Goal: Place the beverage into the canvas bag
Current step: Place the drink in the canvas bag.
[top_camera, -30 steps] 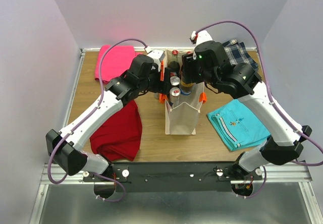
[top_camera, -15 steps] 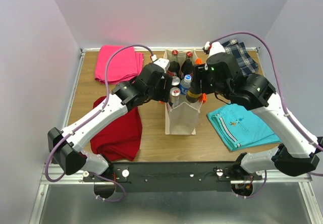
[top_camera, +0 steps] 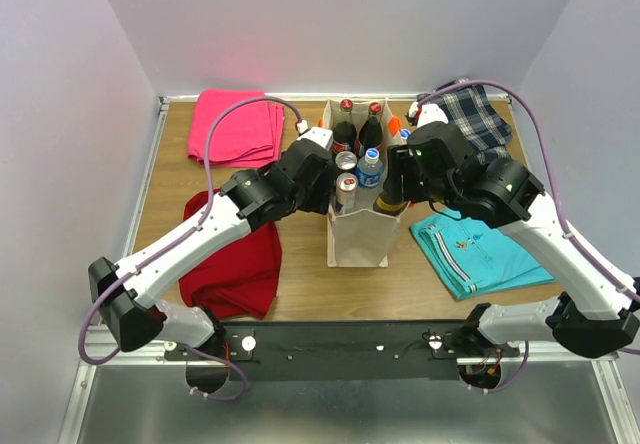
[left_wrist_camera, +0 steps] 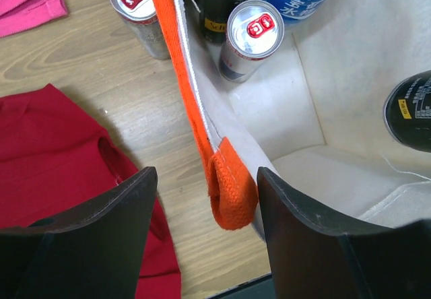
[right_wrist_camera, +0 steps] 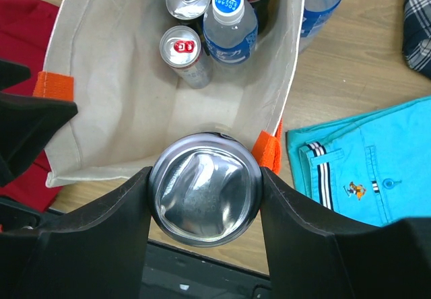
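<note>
**Step in hand.** Insertion of the beverage [right_wrist_camera: 205, 192] into the canvas bag [top_camera: 360, 239]. The right hand [right_wrist_camera: 204, 178] is clamped on the beverage, a dark can, with both fingers tight against its sides. It hangs over the near right corner of the bag mouth, just beside the right orange tab [right_wrist_camera: 269, 149], and is not yet set down. The left hand [left_wrist_camera: 205, 174] straddles the bag's left wall. Its fingers stand apart on either side of the orange strap [left_wrist_camera: 182, 77] with a gap on the left side only, so nothing is gripped.

**Next move, as judged.** Shift the can inward, away from the right wall, then lower it straight down. The left hand would need to close on the strap or wall to steady the mouth.

**Edges.** From the right wrist view the can overlaps the right rim, so it may catch there and fold the wall in.

**Room.**
- The near half of the bag floor [right_wrist_camera: 128, 110] is bare.
- The far half holds two cans, a water bottle [right_wrist_camera: 229, 16] and two cola bottles.
- Another can [left_wrist_camera: 138, 9] stands on the counter [top_camera: 300, 289] just outside the left wall.
- The teal shorts [top_camera: 470, 249] lie near the bag's right side.
</note>
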